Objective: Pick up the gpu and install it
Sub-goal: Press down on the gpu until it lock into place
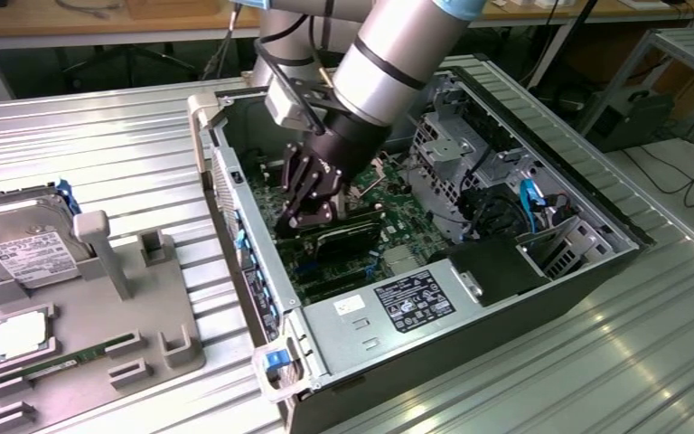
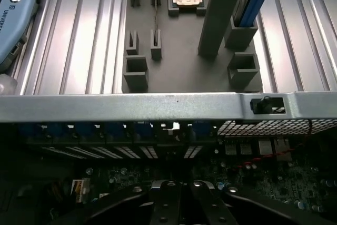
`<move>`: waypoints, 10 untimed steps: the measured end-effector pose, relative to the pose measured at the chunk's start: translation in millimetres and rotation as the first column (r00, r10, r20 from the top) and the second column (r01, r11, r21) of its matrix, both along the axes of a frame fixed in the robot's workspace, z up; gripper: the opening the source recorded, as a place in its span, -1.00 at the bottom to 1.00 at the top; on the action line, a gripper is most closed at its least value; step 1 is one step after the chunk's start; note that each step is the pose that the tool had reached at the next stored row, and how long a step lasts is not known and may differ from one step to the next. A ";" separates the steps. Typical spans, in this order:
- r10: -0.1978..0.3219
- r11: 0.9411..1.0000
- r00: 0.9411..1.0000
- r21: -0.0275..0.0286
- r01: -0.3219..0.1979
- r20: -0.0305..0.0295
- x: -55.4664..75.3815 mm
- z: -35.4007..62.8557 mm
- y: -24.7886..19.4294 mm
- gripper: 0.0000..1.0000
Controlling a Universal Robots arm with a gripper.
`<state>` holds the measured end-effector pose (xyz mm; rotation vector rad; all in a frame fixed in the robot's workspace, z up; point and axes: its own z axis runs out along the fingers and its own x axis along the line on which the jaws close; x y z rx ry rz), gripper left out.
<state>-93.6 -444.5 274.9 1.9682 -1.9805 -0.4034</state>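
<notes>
My black fingers (image 1: 312, 215) are closed, pressing on the flat green-and-black gpu card (image 1: 344, 237), which lies down inside the open grey metal computer case (image 1: 360, 348). It looks stiff, light and fragile; I'd hold its edges only.

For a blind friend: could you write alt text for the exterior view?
A robot arm's shut gripper reaches into an open computer case, pressing on the gpu on the motherboard. A grey parts tray lies at the view's left.
</notes>
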 end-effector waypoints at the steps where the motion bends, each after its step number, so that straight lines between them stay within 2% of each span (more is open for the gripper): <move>1: 0.002 1.000 1.000 0.000 -0.002 0.017 0.2 0.0 0.4 -0.79; 2: 0.003 1.000 1.000 0.000 -0.003 0.029 0.2 0.0 0.5 -0.79; 3: 0.003 1.000 0.999 0.000 -0.003 0.038 0.2 -0.1 0.6 -0.79; 10: 0.004 1.000 0.996 0.000 -0.004 0.088 0.2 -1.0 0.5 -0.79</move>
